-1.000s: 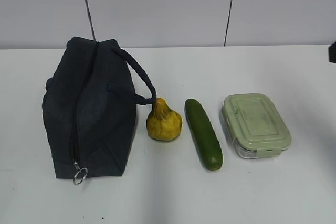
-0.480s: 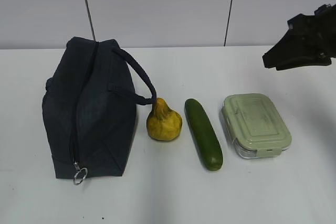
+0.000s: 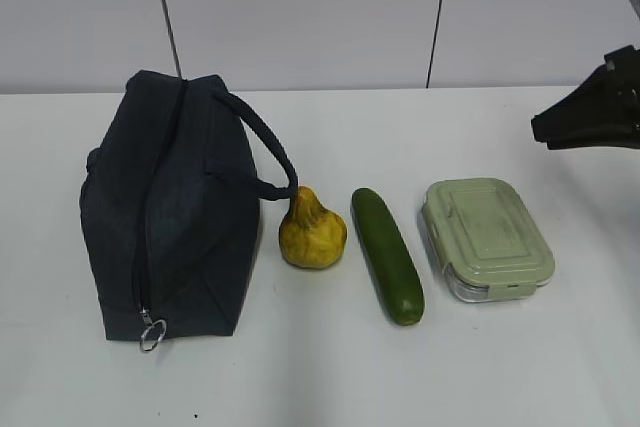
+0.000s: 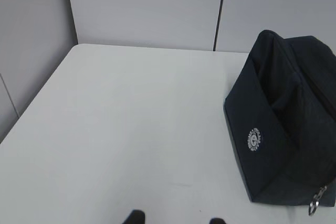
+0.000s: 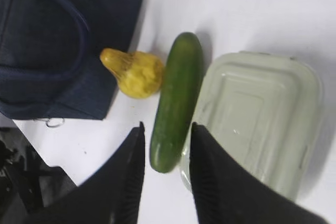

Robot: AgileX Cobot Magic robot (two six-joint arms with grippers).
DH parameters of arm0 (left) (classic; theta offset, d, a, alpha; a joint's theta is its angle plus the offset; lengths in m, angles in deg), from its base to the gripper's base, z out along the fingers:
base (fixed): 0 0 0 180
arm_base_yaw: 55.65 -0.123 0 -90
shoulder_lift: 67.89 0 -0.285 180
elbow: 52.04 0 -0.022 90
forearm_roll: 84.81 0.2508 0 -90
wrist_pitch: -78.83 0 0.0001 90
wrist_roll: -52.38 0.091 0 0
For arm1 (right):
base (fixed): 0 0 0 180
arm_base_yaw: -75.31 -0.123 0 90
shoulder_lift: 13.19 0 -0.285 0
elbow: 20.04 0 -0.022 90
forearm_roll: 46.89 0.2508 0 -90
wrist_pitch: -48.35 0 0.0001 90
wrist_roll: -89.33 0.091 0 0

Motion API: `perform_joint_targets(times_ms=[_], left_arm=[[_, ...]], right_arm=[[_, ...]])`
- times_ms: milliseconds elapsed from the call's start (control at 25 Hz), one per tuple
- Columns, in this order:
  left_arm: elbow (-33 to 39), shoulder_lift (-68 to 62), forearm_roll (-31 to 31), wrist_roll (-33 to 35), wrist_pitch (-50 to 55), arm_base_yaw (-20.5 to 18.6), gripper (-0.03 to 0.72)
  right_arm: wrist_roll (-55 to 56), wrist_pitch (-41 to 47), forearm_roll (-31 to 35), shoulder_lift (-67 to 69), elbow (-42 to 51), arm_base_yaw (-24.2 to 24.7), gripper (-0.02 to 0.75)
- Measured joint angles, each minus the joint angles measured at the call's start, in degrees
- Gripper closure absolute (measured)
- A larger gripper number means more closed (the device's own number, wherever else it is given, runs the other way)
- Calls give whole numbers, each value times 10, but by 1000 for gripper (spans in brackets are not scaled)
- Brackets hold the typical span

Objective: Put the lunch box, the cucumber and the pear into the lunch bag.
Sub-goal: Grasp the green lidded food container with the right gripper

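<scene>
On the white desk (image 3: pixel 330 377) there is one lunch bag (image 3: pixel 165 212), one pear (image 3: pixel 312 232), one cucumber (image 3: pixel 388 255) and one lunch box (image 3: pixel 487 237), laid in a row from left to right and apart from each other. This spacing probably gives room to grasp each item alone. The bag stands upright with the zipper (image 3: pixel 148 247) closed and the ring pull (image 3: pixel 152 334) toward the camera, so nothing can go in before it is opened; the task is at its very start.

The right gripper (image 5: pixel 165 177) hangs in the air to the right of the lunch box. Its fingers (image 5: pixel 128 182) stand apart and hold nothing.

Of the left gripper (image 4: pixel 176 219), only two dark tips show at the lower edge of its wrist view, separated and empty, above bare desk to the left of the bag.
</scene>
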Motion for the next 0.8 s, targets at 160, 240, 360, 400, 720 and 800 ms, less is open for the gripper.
perform_joint_targets(times_ms=[160, 240, 360, 400, 720, 800], left_arm=[[0, 0, 0, 0, 0, 0, 450], [0, 0, 0, 0, 0, 0, 450], [0, 0, 0, 0, 0, 0, 450], [0, 0, 0, 0, 0, 0, 450], [0, 0, 0, 0, 0, 0, 450], [0, 0, 0, 0, 0, 0, 450]], right_arm=[[-2, -2, -50, 0, 4, 0, 498], [-2, -3, -70, 2, 11, 0, 498], [-1, -1, -86, 6, 22, 0, 480], [-1, 2, -87, 9, 24, 0, 456], [16, -15, -75, 56, 25, 0, 131], [25, -19, -74, 85, 18, 0, 108]])
